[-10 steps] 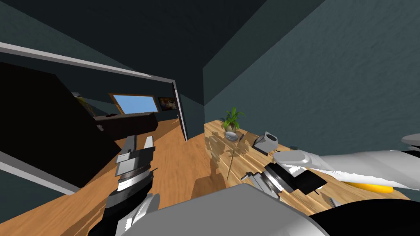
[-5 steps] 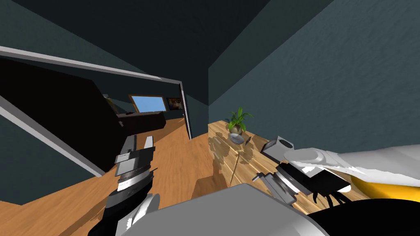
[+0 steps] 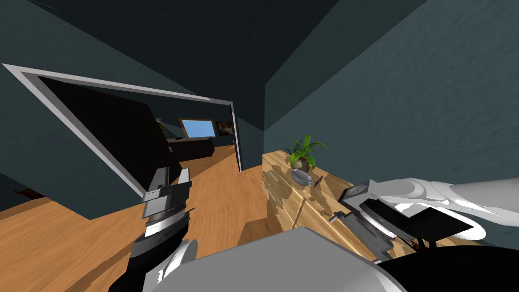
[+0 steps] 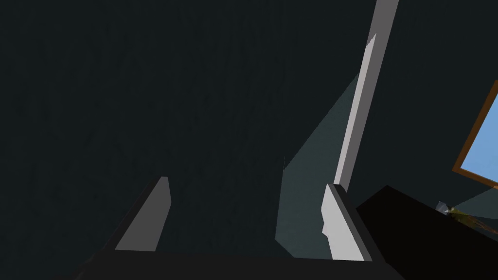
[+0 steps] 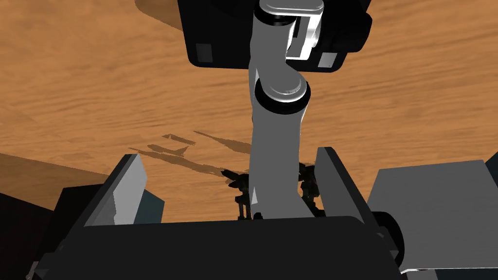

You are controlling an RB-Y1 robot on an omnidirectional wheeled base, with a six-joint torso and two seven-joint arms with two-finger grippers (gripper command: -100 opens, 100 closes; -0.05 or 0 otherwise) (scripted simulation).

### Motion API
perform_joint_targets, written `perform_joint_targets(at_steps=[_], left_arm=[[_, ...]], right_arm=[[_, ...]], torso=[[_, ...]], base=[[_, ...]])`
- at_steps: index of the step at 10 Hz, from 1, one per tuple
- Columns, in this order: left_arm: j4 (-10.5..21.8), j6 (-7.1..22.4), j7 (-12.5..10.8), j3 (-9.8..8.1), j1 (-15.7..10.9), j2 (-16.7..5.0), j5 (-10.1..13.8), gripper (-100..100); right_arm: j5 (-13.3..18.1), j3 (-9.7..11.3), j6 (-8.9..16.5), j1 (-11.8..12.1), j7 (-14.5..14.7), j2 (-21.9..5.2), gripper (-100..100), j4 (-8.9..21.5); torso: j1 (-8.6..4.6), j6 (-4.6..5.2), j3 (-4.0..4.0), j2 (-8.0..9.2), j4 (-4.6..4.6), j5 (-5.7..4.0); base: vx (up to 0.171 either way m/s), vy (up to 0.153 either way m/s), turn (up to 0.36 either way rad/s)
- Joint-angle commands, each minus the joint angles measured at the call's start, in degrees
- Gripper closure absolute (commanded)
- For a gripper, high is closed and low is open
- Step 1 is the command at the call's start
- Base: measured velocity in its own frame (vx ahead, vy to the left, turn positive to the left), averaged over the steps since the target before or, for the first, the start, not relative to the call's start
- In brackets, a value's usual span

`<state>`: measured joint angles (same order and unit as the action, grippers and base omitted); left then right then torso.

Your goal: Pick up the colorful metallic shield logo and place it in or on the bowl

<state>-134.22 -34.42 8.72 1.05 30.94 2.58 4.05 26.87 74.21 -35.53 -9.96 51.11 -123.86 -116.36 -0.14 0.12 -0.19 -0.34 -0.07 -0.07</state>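
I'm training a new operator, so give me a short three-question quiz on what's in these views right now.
1. True or false: the bowl sits on the wooden cabinet, beside the potted plant.
2. On the left arm, the jaws stand: A open, B shut on the bowl, C shut on the plant.
3. Fill in: the floor is made of ___.
Key: 1 true; 2 A; 3 wood.
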Motion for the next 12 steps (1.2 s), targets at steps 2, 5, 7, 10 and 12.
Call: perform_joint_targets(at_steps=[2, 5, 7, 10, 12], left_arm=[[0.0, 0.0, 0.0, 0.0, -0.01, 0.0, 0.0, 0], [0.0, 0.0, 0.0, 0.0, 0.0, 0.0, 0.0, 0], [0.0, 0.0, 0.0, 0.0, 0.0, -0.01, 0.0, 0], [0.0, 0.0, 0.0, -0.02, 0.02, -0.02, 0.0, 0], [0.0, 0.0, 0.0, -0.02, 0.02, -0.02, 0.0, 0]], right_arm=[[0.07, 1.85, -0.18, -0.62, 1.31, -3.14, -100, 2.28], [-0.62, 5.39, -0.3, -1.54, 4.68, -7.32, -100, 5.68], [-1.23, 8.31, -0.26, -2.16, 7.52, -9.9, -100, 8.97], [-1.73, 11.4, 0.08, -2.41, 10.45, -10.5, -100, 11.83], [-1.54, 11.31, 0.45, -2.17, 10.18, -10.28, -100, 11.55]], torso=[[-0.06, -0.04, -0.02, -0.03, -0.01, -0.01], [-0.08, 0.01, -0.06, -0.1, -0.03, -0.03], [-0.28, -0.05, -0.15, -0.26, -0.07, -0.06], [-0.59, -0.02, -0.32, -0.53, -0.14, -0.17], [-0.72, 0.0, -0.3, -0.5, -0.13, -0.22]], base=[[0.068, -0.052, 0.21], [0.095, -0.061, 0.214], [0.159, -0.153, 0.417], [0.174, -0.215, 0.264], [0.108, -0.167, 0.105]])
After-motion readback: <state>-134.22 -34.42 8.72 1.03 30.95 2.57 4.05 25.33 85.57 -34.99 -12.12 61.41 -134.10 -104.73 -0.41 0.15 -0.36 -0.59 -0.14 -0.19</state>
